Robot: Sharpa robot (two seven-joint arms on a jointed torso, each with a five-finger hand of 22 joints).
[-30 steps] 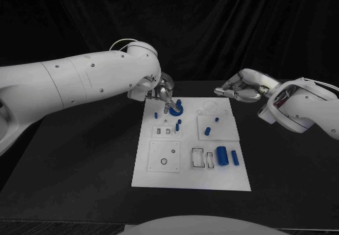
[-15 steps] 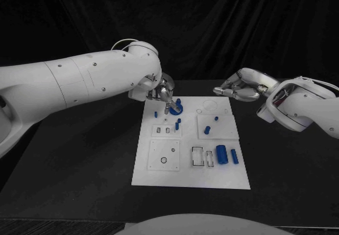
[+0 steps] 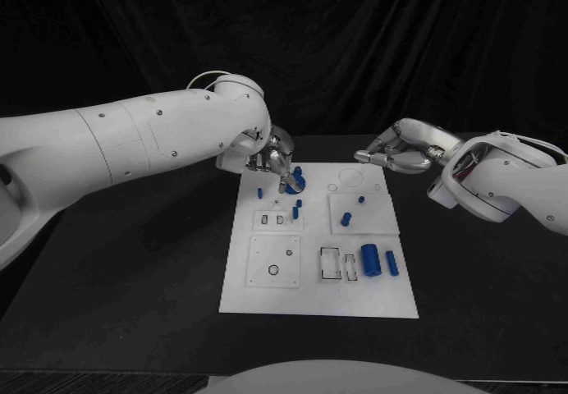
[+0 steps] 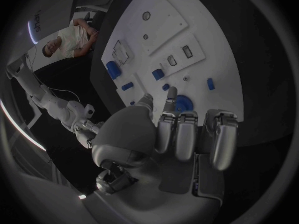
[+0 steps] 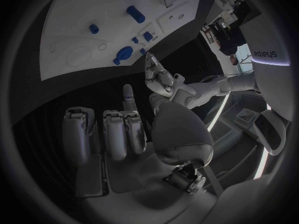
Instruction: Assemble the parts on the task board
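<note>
White task board (image 3: 319, 304) lies mid-table, most blue parts (image 3: 372, 259) loose on it, so assembly looks barely begun. Left hand (image 3: 267, 154) holds its fingers well above a round blue part (image 3: 294, 182) at the far edge, not grasping it. Right hand (image 3: 396, 153) hovers beyond the far corner, fingers curled, holding nothing.

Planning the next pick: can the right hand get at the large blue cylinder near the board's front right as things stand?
Probably yes. The right hand hovers off the task board's far edge holding nothing, and the large blue cylinder lies uncovered on its side of the board; the left hand is busy far away.
</note>
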